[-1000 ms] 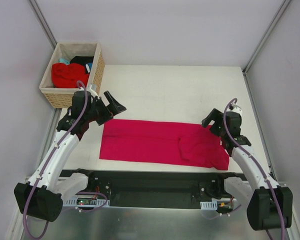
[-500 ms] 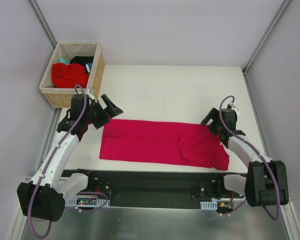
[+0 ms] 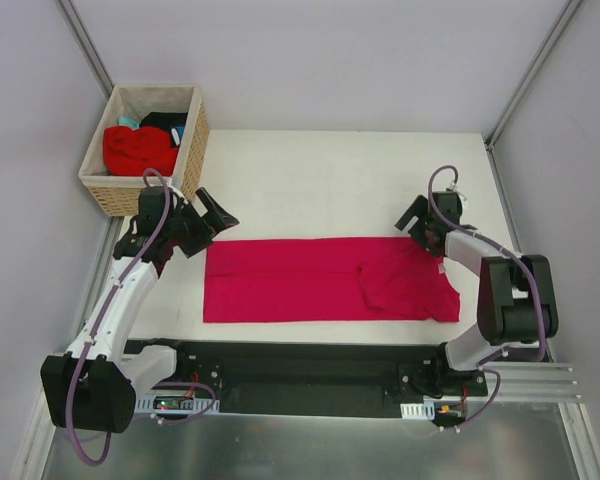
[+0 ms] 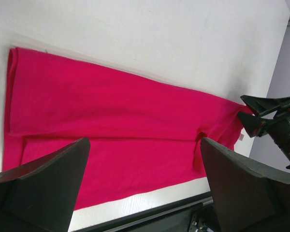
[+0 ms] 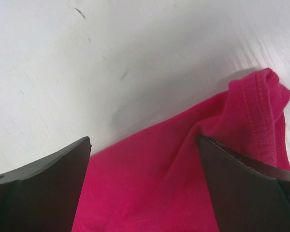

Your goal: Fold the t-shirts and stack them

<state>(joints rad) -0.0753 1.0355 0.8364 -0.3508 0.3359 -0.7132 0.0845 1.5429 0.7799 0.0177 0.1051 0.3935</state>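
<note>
A crimson-pink t-shirt [image 3: 310, 280] lies folded into a long flat strip across the near half of the table, with a sleeve flap folded in on its right part. My left gripper [image 3: 216, 212] hovers open just beyond the strip's far left corner, holding nothing. In the left wrist view the t-shirt [image 4: 116, 121] spreads out below the open gripper [image 4: 145, 142]. My right gripper [image 3: 414, 219] stands open at the strip's far right corner. In the right wrist view the gripper [image 5: 144, 144] is low over the cloth [image 5: 164, 183], with a bunched hem [image 5: 263, 104] beside it.
A wicker basket [image 3: 196, 148] stands at the far left corner, holding a bright red tee [image 3: 138, 150], a black one [image 3: 165, 121] and a bit of teal cloth [image 3: 128, 122]. Grey walls close in on both sides. The arm bases sit along the near edge.
The right arm has swung toward the back of the table and folded its elbow. The shirt's right end has been drawn straighter, so the strip lies squarer. The left gripper eased back left and opened slightly.
</note>
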